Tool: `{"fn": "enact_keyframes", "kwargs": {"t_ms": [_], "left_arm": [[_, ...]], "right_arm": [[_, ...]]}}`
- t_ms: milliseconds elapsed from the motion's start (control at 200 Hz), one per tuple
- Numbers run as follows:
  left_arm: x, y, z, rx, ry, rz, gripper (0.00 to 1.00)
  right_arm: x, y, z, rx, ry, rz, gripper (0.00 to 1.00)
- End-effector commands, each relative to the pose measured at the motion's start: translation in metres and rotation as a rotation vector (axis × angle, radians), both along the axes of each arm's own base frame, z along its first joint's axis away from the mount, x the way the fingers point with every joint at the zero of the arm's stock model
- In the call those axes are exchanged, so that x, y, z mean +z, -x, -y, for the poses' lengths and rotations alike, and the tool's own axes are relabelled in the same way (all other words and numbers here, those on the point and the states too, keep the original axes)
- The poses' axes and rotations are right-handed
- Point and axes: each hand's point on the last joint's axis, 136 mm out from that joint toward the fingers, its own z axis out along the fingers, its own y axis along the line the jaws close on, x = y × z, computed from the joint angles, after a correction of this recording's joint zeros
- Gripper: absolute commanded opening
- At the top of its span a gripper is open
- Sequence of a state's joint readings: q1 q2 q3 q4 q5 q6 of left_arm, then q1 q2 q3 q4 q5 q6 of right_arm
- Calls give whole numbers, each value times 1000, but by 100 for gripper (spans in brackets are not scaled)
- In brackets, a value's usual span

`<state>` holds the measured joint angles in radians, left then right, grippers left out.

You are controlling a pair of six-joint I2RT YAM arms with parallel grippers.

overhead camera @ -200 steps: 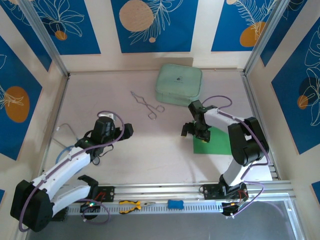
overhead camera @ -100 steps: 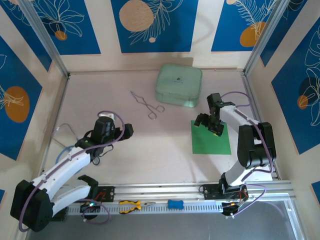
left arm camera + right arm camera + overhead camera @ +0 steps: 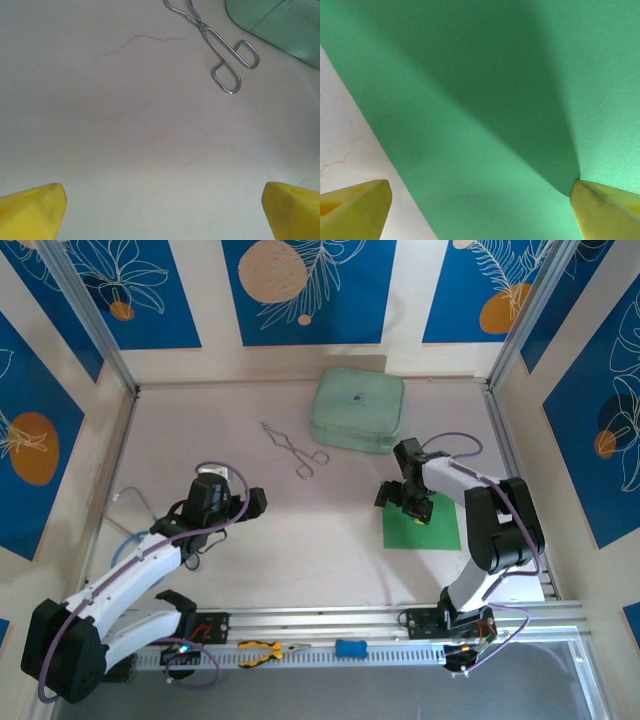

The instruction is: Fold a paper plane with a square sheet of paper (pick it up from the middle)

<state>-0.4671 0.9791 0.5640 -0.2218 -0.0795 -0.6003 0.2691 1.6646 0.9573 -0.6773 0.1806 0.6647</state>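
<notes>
The square sheet of paper [image 3: 432, 528] lies flat on the table at the right, bright green; in the right wrist view the sheet [image 3: 485, 110] spreads under the jaws with the gripper's shadow across it. My right gripper [image 3: 405, 502] hovers low over the sheet's left part, open [image 3: 480, 210]. One yellow fingertip [image 3: 607, 207] rests at the paper and the other [image 3: 355, 207] is over bare table beside the sheet's edge. My left gripper [image 3: 240, 502] is at the left of the table, open [image 3: 162, 210] over bare table. No paper plane is in view.
A pale mint-green rounded case [image 3: 357, 410] sits at the back centre, its corner [image 3: 280, 20] in the left wrist view. Metal tongs [image 3: 295, 448] lie between case and left arm, tongs [image 3: 220, 55]. Pliers [image 3: 262, 650] and a blue piece [image 3: 350, 648] rest on the front rail.
The right gripper swung from the sheet's left edge to its far right part, then back left and nearer. It stayed open. The left arm has not moved.
</notes>
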Motion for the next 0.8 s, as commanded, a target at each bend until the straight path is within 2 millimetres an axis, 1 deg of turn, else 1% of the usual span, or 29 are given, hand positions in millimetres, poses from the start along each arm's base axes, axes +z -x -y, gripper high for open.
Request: {"fn": "enact_keyframes", "kwargs": {"t_ms": [0,170,280,410,535,615,675,740,795], "left_arm": [[1,1,3,-21,1,1,100],[1,2,3,-22,4,-1,100],[-1,3,3,-20,3,-2,100],[-1,4,3,-20,8,-3,100],[-2,6,2,-18,11,-1,100],[0,7,1,-21,7,2,100],[0,8,1,-23,6,4,100],[-1,10,0,-27,10,4,100],[0,11,2,-33,18,4,100]], "right_arm": [[-11,12,-13,-27,-22,-41,93],[-10,19,-32,-7,-24,-30,93],[-12,27,-52,8,-43,-39,93],[-17,41,-84,39,-60,-54,93],[-19,50,-121,91,-77,-52,93],[-14,50,-144,151,-80,-28,94],[-8,48,-163,195,-117,-1,95],[3,47,-182,243,-168,31,95],[16,44,-191,276,-193,70,95]]}}
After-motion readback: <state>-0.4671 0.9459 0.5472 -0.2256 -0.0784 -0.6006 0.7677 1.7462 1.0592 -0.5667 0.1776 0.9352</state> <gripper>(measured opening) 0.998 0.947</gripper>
